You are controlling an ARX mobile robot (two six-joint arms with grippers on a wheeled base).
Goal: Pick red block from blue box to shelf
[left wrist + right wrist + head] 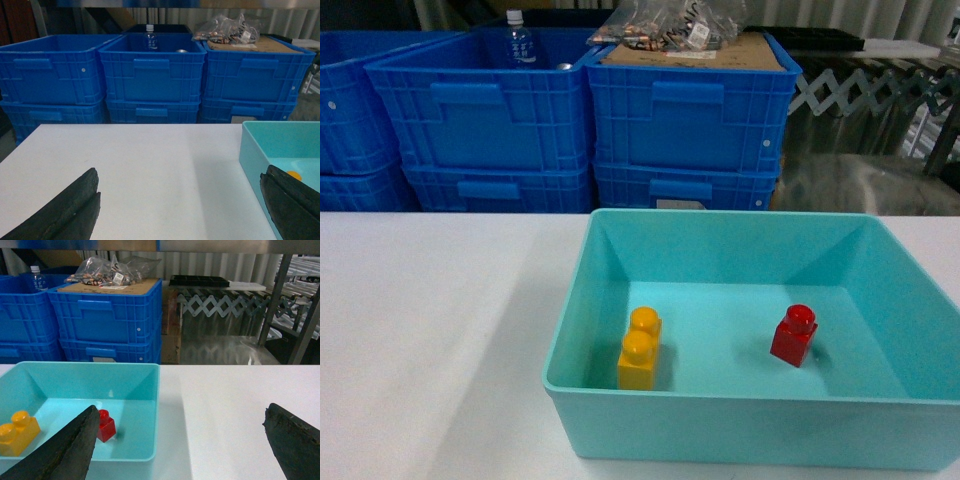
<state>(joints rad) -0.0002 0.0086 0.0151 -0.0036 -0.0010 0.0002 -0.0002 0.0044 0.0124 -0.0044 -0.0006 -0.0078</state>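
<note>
The red block [794, 335] stands upright on the floor of the blue box [720, 221], right of centre, and shows in the right wrist view [106, 425] too. My right gripper [181, 410] is open and empty, hovering over the white table just right of the blue box [156, 405], with its left finger in front of the block. My left gripper [180, 175] is open and empty over the table, left of the blue box [250, 150]. The shelf [275, 297] stands behind the table at the right. Neither gripper appears in the head view.
An orange-yellow two-stud brick [639, 349] lies in the box's left half. Dark blue ribbed crates [685, 125] are stacked behind the white table [430, 330], one holding a water bottle [519, 42], another topped with cardboard and plastic bags [670, 25].
</note>
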